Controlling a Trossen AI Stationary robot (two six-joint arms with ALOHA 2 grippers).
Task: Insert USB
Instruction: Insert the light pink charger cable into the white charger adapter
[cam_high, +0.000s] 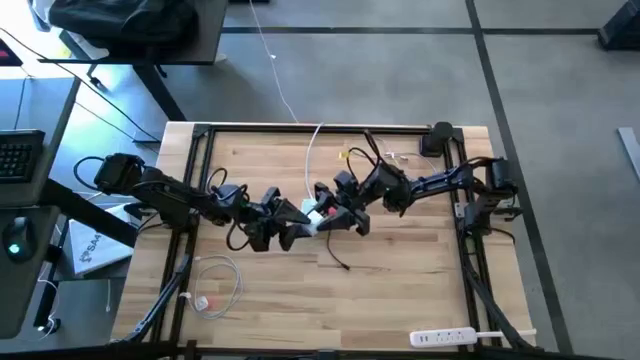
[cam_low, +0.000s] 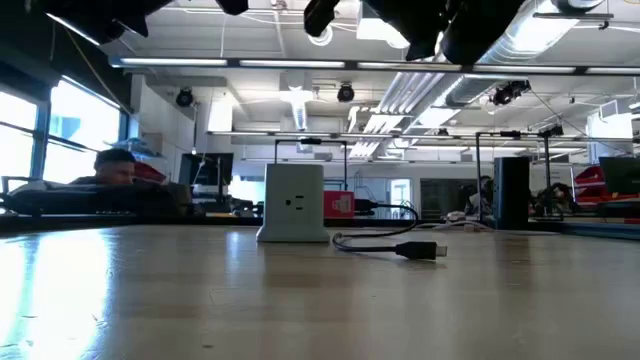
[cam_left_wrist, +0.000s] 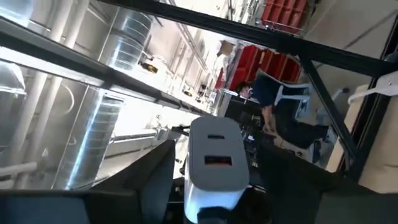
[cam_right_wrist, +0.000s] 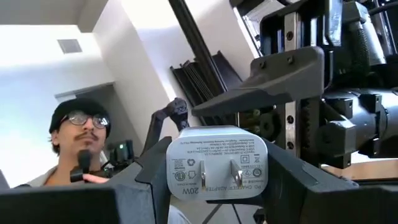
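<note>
Two arms meet over the middle of the wooden surface (cam_high: 400, 290). In the high view the left claw (cam_high: 290, 232) and the right claw (cam_high: 338, 220) point at each other, nearly touching.

Left claw: its wrist view shows a white charger (cam_left_wrist: 214, 162) pinched between its fingers (cam_left_wrist: 149, 186). The port face is turned to the camera, and one port has a red-orange insert. The view behind it is of ceiling ducts, so the charger is tilted upward.

Right claw: its wrist view shows the pronged face of the same charger sitting squarely in front of it, with the left arm's black housing just beyond. This claw appears to grip the charger.

USB (cam_low: 338, 205): in the low view the red-pink plug sits raised off the surface, in the side of a white block (cam_low: 293, 203) that stands upright with no claw around it. I cannot tell how this block relates to the charger. The thin black cable (cam_low: 375, 247) loops toward the camera and ends in a dark plug (cam_low: 420, 250) lying flat. Both arms show only at the top of that view, clear of the cable.

Elsewhere on the surface, a coiled white cable (cam_high: 215, 282) lies near the left front corner and a power strip (cam_high: 445, 337) near the right front edge. A person (cam_right_wrist: 78, 134) shows beyond the surface.
</note>
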